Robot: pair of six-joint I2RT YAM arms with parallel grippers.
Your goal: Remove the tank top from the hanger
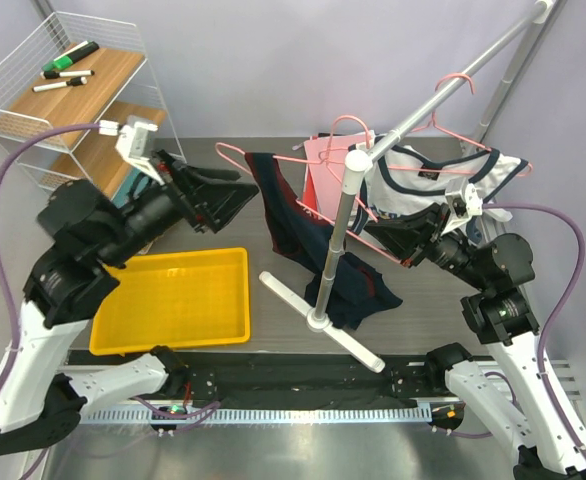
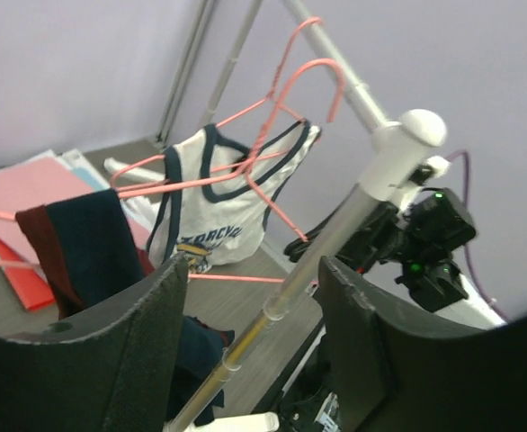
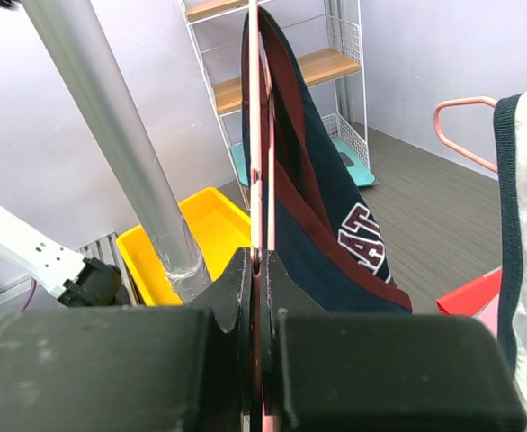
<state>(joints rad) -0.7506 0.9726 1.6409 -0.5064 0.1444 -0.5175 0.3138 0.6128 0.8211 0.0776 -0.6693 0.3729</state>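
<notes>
**Grey table, wire shelf beside it**

The dark wood-grain table [image 1: 283, 345] fills mid-frame. On it sit a yellow tray [image 1: 178, 300] at lower left, the rack's white cross foot [image 1: 318, 320] at centre and pink folders [image 1: 321, 155] at upper centre. The navy tank top [image 1: 358, 290] pools its hem there. At upper left, a wire shelf [image 1: 83, 75] carries markers [image 1: 68, 62].

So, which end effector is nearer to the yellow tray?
Left. The left end effector hovers just beyond the yellow tray; the right end effector is past the rack pole.
</notes>
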